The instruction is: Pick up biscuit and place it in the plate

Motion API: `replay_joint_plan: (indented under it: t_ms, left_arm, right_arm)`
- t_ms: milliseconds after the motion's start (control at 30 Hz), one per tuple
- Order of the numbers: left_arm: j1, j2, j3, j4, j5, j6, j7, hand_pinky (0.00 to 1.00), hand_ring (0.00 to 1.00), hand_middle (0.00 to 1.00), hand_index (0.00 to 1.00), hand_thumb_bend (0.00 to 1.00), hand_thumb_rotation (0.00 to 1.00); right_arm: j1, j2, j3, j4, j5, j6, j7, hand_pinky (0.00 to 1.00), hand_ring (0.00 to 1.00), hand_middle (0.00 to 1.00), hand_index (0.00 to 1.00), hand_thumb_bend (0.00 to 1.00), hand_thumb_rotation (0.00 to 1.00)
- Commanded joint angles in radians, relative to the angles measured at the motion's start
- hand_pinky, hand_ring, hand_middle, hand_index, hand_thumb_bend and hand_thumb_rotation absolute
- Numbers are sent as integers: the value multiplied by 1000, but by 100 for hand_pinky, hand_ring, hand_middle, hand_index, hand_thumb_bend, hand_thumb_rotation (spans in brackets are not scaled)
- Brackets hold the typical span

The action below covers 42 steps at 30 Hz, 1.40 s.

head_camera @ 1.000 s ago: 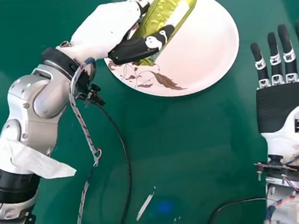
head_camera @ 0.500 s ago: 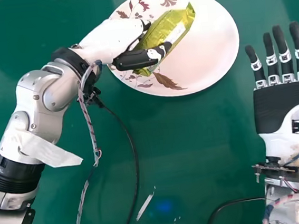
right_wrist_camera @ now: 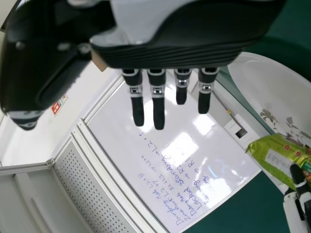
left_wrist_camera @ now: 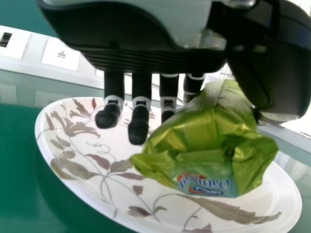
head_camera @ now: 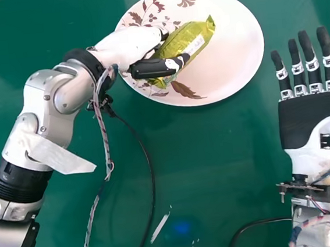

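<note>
Left hand (head_camera: 148, 68): grasping biscuit (head_camera: 186, 37) over plate (head_camera: 235, 64);
Right hand (head_camera: 312, 120): released, right of plate;
Biscuit: our thumb snagging could drag it off

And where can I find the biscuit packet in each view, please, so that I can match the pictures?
Head view: the biscuit packet is upper middle, in the left hand, over the plate.
Left wrist view: large, between the thumb and fingers, plate beyond.
Right wrist view: farther off, held by the left hand.
Shared landmark: the plate's leaf pattern.
</note>
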Motion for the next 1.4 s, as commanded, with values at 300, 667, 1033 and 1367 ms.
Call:
replay_joint_plan:
  t_ms: [300,667,1033,1367]
  left_arm:
    - [-67,-5,-85,134,43,-42,-5,7,14,41,52,51,0]
    - [-122,-30,-144,282,80,-77,60,7,14,47,48,52,0]
    - [-126,-58,-193,404,155,-120,246,7,14,47,48,52,0]
    - [-119,-53,-223,438,192,-135,306,7,14,45,49,51,0]
  right_arm:
    - [11,21,-3,-3,17,-6,5,91,88,86,87,100,53]
    - [15,28,2,1,22,-12,11,90,88,85,87,100,50]
    - [24,28,2,-3,23,-17,15,90,88,84,85,100,50]
    - [30,20,5,-2,49,-9,31,89,89,84,84,100,50]
